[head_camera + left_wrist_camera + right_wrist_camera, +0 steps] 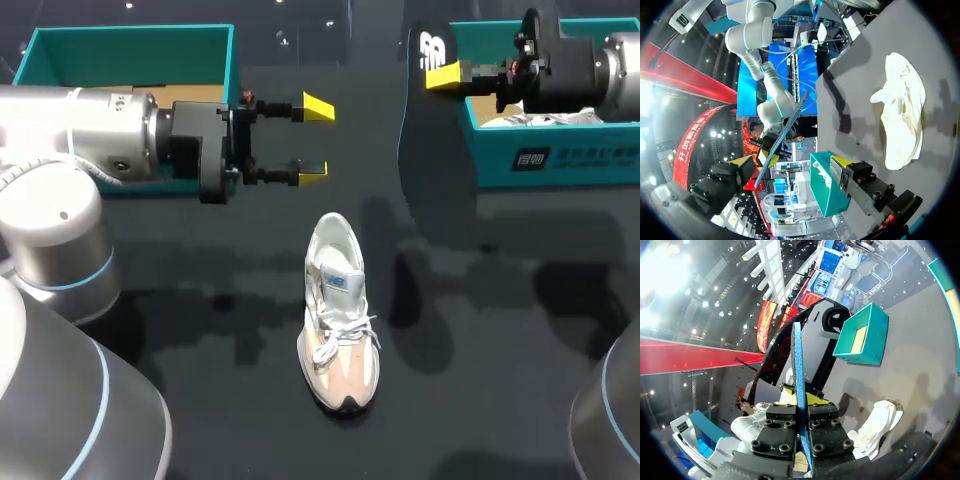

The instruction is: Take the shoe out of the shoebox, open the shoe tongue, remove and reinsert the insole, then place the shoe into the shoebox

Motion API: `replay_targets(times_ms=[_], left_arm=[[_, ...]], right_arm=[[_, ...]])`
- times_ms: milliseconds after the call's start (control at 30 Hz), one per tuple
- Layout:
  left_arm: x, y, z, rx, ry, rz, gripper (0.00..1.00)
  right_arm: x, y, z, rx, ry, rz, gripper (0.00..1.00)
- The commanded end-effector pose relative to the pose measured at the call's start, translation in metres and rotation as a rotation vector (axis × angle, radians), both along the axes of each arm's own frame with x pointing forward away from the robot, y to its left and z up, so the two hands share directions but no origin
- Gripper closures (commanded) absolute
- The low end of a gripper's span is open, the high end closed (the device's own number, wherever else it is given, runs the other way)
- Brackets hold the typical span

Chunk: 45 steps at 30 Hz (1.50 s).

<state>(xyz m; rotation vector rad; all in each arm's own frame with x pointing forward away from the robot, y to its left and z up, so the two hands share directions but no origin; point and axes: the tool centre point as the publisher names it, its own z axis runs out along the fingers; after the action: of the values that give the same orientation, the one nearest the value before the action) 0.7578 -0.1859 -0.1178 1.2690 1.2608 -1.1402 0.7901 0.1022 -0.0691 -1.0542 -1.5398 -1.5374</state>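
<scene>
One shoe (338,320) near left pincer (314,140), fingers apart | right pincer (438,72) clamped on insole (426,46)

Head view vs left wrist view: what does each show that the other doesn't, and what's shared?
Head view only: the left box behind the left gripper, and white contents inside the right box. Left wrist view only: the insole edge-on, showing a blue edge. Both: the shoe on the table, the insole held in the right gripper, the right box, and the left gripper, open.
</scene>
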Motion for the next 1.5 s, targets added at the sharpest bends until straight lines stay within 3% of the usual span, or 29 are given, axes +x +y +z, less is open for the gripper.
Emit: replay_targets(times_ms=[33,100,333,633,967,1000,1367,1500], left_arm=[[0.001,-0.003,-0.001,0.000,-0.002,0.001,0.00],[0.001,-0.003,-0.001,0.000,-0.002,0.001,0.00],[0.017,-0.017,-0.002,-0.019,-0.022,0.032,0.00],[0.030,-0.032,-0.011,-0.026,-0.028,0.050,0.00],[0.038,-0.043,-0.022,-0.006,-0.015,0.047,0.00],[0.038,-0.044,-0.023,-0.005,-0.013,0.048,0.06],[0.037,-0.056,-0.027,-0.012,-0.002,0.037,0.28],[0.037,-0.060,-0.027,-0.015,-0.002,0.036,0.48]], right_arm=[[0.003,0.001,-0.001,-0.002,0.002,0.006,1.00],[0.003,0.001,-0.001,-0.002,0.002,0.006,1.00],[0.023,0.025,-0.018,0.082,0.242,0.017,1.00],[0.025,0.047,-0.039,0.066,0.414,0.005,1.00],[0.026,0.053,-0.048,0.008,0.511,0.006,1.00],[0.026,0.053,-0.049,0.003,0.517,0.004,1.00],[0.028,0.057,-0.060,-0.004,0.550,-0.035,1.00],[0.032,0.060,-0.063,-0.004,0.553,-0.032,1.00]])
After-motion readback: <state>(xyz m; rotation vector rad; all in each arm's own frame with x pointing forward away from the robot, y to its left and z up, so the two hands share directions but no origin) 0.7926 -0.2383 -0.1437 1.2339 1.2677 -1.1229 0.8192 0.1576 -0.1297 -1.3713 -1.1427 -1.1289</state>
